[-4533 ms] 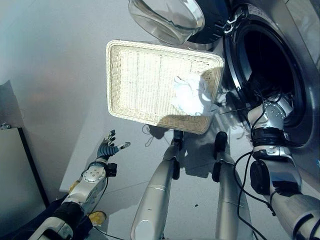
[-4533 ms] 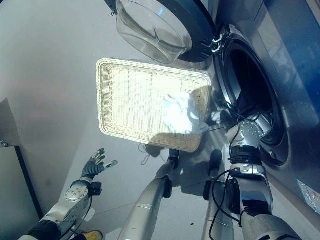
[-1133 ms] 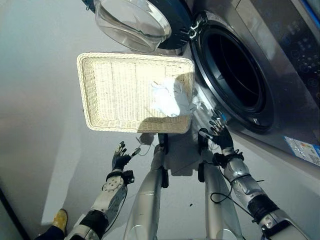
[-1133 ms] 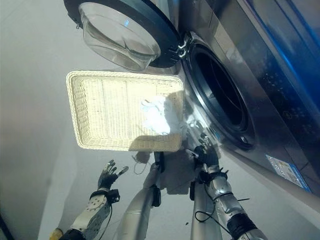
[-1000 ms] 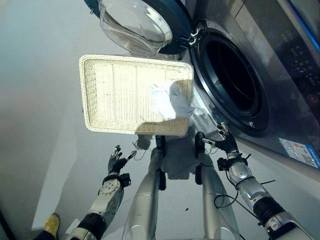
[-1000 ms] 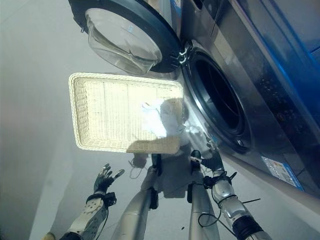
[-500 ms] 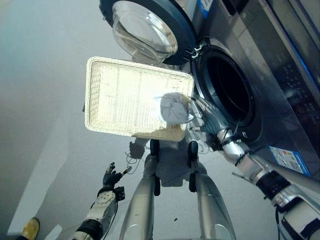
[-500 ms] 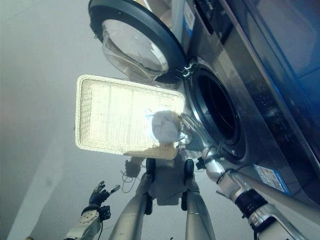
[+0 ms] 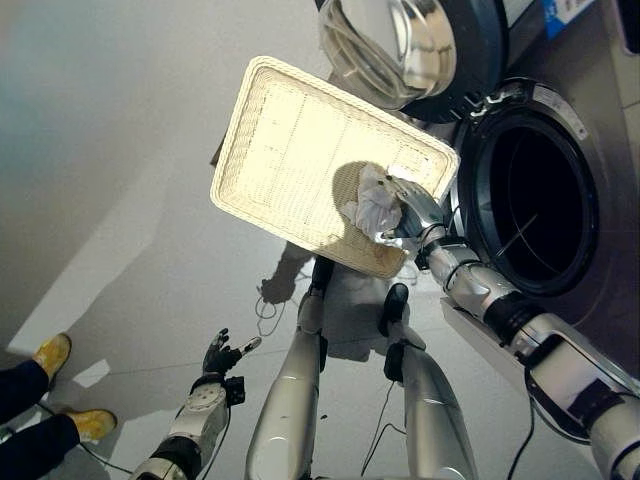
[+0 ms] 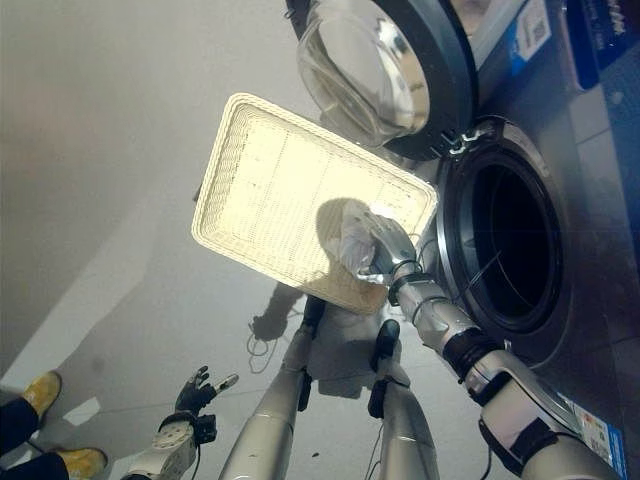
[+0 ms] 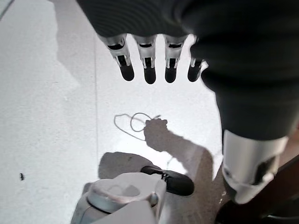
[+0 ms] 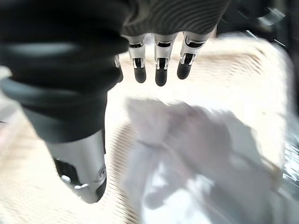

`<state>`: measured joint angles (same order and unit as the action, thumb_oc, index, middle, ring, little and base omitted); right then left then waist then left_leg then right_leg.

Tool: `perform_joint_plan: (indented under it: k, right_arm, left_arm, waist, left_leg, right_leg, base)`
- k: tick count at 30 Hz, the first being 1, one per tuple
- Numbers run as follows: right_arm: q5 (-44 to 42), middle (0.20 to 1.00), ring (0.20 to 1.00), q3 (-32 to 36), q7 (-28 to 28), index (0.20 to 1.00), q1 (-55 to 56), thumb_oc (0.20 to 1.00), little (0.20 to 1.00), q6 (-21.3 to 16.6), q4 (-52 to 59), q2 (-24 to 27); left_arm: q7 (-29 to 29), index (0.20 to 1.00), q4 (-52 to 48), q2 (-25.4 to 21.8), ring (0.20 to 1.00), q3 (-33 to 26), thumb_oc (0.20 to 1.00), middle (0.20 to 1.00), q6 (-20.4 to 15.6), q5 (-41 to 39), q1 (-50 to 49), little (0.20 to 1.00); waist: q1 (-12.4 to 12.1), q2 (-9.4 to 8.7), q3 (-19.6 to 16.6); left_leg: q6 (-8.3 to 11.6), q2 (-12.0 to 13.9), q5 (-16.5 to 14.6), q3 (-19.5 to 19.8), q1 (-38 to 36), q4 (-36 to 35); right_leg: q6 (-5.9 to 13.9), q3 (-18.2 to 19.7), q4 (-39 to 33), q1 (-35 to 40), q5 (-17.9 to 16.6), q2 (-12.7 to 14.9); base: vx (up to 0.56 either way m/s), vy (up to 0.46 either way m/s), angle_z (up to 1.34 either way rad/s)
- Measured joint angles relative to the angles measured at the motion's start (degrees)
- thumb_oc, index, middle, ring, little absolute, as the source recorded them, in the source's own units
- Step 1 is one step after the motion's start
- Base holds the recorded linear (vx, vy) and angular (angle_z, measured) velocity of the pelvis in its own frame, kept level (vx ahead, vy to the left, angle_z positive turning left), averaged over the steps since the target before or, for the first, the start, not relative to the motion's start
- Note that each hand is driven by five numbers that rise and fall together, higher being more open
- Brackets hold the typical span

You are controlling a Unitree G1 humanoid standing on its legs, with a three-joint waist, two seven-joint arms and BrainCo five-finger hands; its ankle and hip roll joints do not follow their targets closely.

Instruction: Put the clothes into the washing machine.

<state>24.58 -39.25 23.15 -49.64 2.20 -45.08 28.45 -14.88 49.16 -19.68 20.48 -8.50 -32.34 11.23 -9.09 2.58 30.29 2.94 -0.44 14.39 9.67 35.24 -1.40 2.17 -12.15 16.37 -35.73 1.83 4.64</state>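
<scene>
A white crumpled cloth (image 9: 370,207) lies in the corner of the pale wicker basket (image 9: 290,140) nearest the washing machine. My right hand (image 9: 412,212) reaches into that corner, right over the cloth. In the right wrist view its fingers (image 12: 160,70) are straight and spread above the cloth (image 12: 196,154), with the thumb apart, so it is open and not closed on it. The washing machine's round drum opening (image 9: 540,195) is dark and stands just right of the basket, with its glass door (image 9: 400,45) swung open behind the basket. My left hand (image 9: 222,352) hangs low over the floor, open and empty.
A person's yellow shoes (image 9: 50,355) stand on the floor at the far left. The grey floor (image 11: 46,93) spreads under my left hand. The machine's steel front (image 10: 590,300) runs along the right side.
The camera has shifted, so the whole scene sits differently. My right hand has moved from beside the drum opening to over the cloth in the basket. My left hand stays low and open.
</scene>
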Motion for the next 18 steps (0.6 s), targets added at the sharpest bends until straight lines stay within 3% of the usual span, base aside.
perform_joint_plan:
  k: [7, 10, 17, 18]
  right_arm:
    - [-0.53, 1.000, 1.000, 0.06, -0.90, 1.000, -6.35, 1.000, 1.000, 3.51, -8.91, -1.30]
    - [-0.51, 1.000, 1.000, -0.19, -4.76, 1.000, -12.21, 1.000, 1.000, 8.44, -16.32, -2.21]
    - [-0.25, 1.000, 1.000, -0.22, -6.62, 1.000, -14.23, 1.000, 1.000, 13.08, -16.81, -2.59]
    - [0.22, 0.821, 0.821, -0.23, -6.85, 0.821, -14.83, 0.821, 0.821, 13.49, -16.85, -2.55]
  left_arm:
    - [0.22, 1.000, -1.53, -0.34, 1.000, 2.69, 1.000, 1.000, -0.59, 0.02, 0.20, 1.000]
    - [0.12, 1.000, -4.48, -0.80, 1.000, 4.07, 1.000, 1.000, -0.93, -0.11, 0.24, 1.000]
    - [0.06, 1.000, -8.85, -1.58, 1.000, 5.43, 1.000, 1.000, -1.28, -0.44, 0.29, 1.000]
    - [-0.01, 1.000, -9.74, -1.69, 1.000, 5.42, 1.000, 1.000, -1.45, -0.44, 0.28, 1.000]
  waist:
    - [-2.34, 0.40, 0.08]
    - [-3.58, 1.29, -0.02]
    - [-4.36, 1.53, -0.15]
    - [-4.38, 1.67, -0.23]
  left_leg:
    - [0.74, -0.38, 0.09, 1.64, 1.76, 0.09]
    - [1.40, -0.26, 0.27, 2.70, 4.45, 0.34]
    - [1.83, -0.34, 0.24, 3.28, 6.01, 1.02]
    - [1.95, -0.31, 0.15, 3.44, 6.58, 1.12]
  right_leg:
    - [-0.52, -1.34, 3.69, -2.77, 2.38, 0.70]
    - [-1.06, -2.09, 5.02, -5.50, 3.01, 0.72]
    - [-1.32, -2.64, 6.61, -7.22, 4.07, 0.99]
    - [-1.33, -2.66, 6.94, -7.91, 4.09, 0.99]
  base:
    - [0.01, -0.042, 0.12]
    - [0.03, -0.037, 0.12]
    - [0.02, -0.016, 0.05]
    - [0.00, 0.000, 0.00]
